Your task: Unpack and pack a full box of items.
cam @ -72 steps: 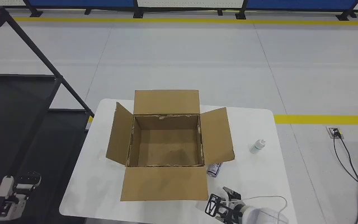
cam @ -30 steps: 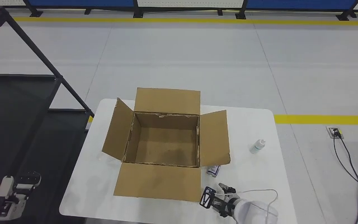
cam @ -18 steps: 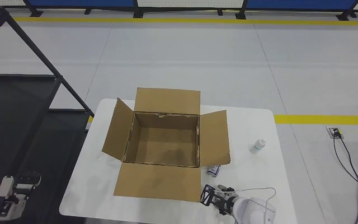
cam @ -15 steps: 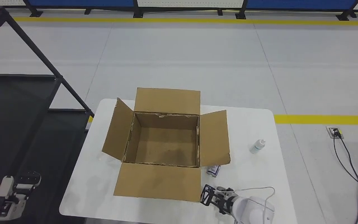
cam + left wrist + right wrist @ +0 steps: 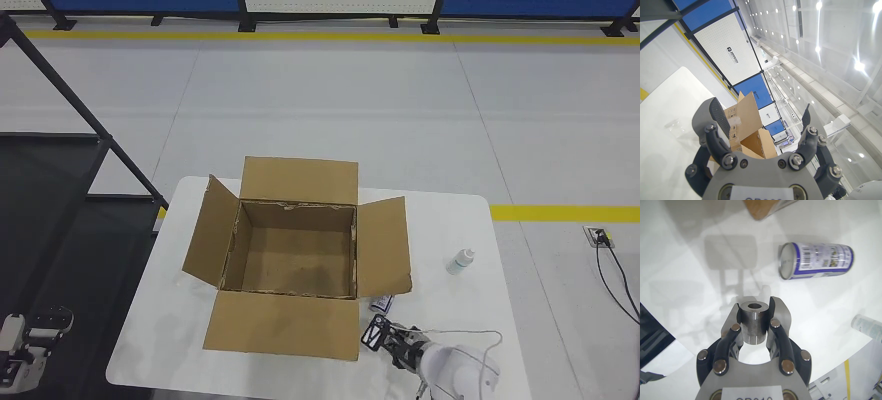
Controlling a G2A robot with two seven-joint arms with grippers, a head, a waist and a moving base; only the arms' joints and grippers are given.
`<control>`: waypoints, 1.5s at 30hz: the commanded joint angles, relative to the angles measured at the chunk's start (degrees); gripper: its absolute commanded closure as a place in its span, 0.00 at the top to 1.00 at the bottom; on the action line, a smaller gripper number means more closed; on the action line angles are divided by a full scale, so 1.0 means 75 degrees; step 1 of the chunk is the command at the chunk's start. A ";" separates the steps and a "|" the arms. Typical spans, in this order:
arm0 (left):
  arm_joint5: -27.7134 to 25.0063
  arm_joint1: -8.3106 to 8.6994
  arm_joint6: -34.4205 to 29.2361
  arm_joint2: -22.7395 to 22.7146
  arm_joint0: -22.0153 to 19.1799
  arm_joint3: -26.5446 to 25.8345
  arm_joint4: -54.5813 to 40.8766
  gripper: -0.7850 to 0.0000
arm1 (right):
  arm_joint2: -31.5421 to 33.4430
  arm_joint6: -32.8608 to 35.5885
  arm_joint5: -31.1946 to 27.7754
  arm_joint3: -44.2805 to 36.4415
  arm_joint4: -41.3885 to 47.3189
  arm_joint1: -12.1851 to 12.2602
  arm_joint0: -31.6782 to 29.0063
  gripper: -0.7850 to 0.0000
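Note:
An open cardboard box (image 5: 290, 262) with nothing inside stands in the middle of the white table (image 5: 450, 220), its four flaps spread outward. My right gripper (image 5: 380, 335) (image 5: 754, 306) hovers low over the table at the box's front right corner, shut on a short dark steel cylinder (image 5: 753, 325) with a bore through it. Just beyond it a blue and white can (image 5: 815, 260) (image 5: 381, 302) lies on its side beside the box's right flap. My left gripper (image 5: 762, 117) (image 5: 25, 345) hangs open and holds nothing, off the table's front left corner.
A small white bottle (image 5: 460, 262) (image 5: 866, 328) stands on the table to the right of the box. A corner of the box's flap (image 5: 761, 207) lies ahead of the right gripper. A black frame (image 5: 60, 190) stands left of the table.
The box shifted slightly left and turned a little early on. My right gripper, open until it just closed on the steel cylinder, moved from the table's front edge toward the can and the box's corner. The left arm stayed put.

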 commanded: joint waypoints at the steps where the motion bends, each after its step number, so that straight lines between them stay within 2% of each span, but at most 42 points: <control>1: 0.0000 0.0000 0.0000 0.0000 0.0000 0.0000 0.0000 1.00 | 0.0388 -0.0441 0.0394 -0.0182 0.0371 0.0018 -0.0185 0.00; 4: 0.0000 0.0000 0.0000 0.0000 0.0000 0.0000 0.0000 1.00 | 0.0977 -0.1271 0.0998 -0.0428 0.0931 0.0040 -0.0551 0.00; 9: 0.0000 0.0000 0.0000 0.0000 0.0000 0.0000 0.0000 1.00 | 0.1739 -0.2937 0.1550 -0.0603 0.1613 0.0069 -0.1162 0.00; 15: 0.0000 0.0000 0.0000 0.0000 0.0000 0.0000 0.0000 1.00 | 0.2153 -0.4969 0.2053 -0.0286 0.2460 0.0036 -0.1592 0.00; 18: 0.0000 0.0000 0.0000 0.0000 0.0000 0.0000 0.0000 1.00 | 0.2184 -0.5661 0.2828 0.0008 0.2846 -0.0029 -0.1572 0.00; 31: 0.0000 0.0000 0.0000 0.0000 0.0000 0.0000 0.0000 1.00 | 0.2110 -0.5736 0.2852 0.0060 0.2893 -0.0041 -0.1536 0.00; 34: 0.0000 0.0000 0.0000 0.0000 0.0000 0.0000 0.0000 1.00 | 0.2002 -0.5766 0.2810 0.0387 0.3154 -0.0064 -0.1248 0.00; 45: 0.0000 0.0000 0.0000 0.0000 0.0000 0.0000 0.0000 1.00 | 0.1939 -0.8905 0.1964 0.3216 0.4002 -0.0160 -0.0469 0.00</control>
